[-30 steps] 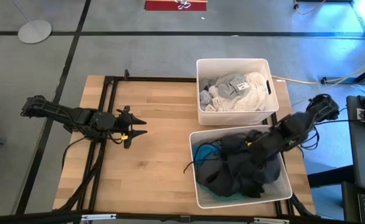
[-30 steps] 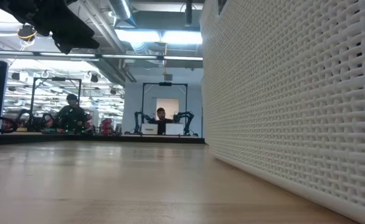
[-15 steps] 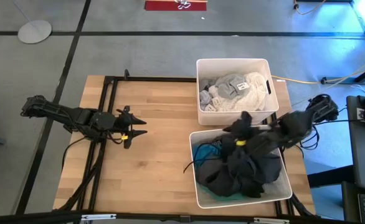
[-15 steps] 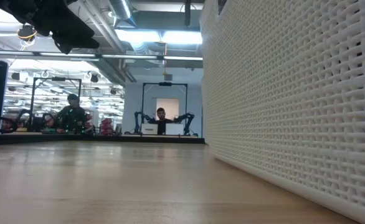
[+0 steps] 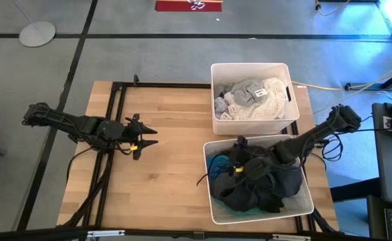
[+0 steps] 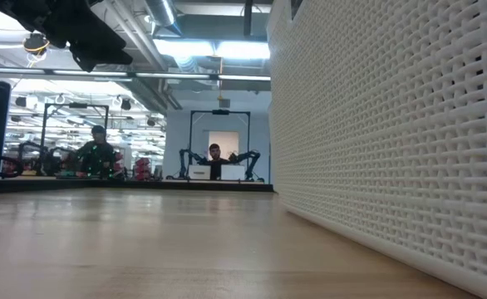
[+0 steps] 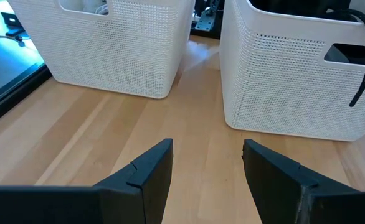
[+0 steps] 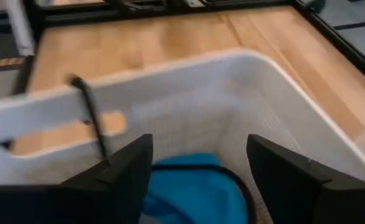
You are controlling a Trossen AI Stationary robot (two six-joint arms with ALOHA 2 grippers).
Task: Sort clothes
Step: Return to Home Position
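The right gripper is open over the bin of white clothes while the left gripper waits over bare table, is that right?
No. The high view shows the right gripper open over the bin of dark clothes; the left gripper does wait over bare table.

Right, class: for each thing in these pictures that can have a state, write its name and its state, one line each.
Left pincer: open, empty, held above the table.
Right pincer: open, empty, over the lower bin.
Upper bin: upright, holding light clothes.
Lower bin: upright, heaped with dark clothes.
Cord: trailing out over the lower bin's rim.
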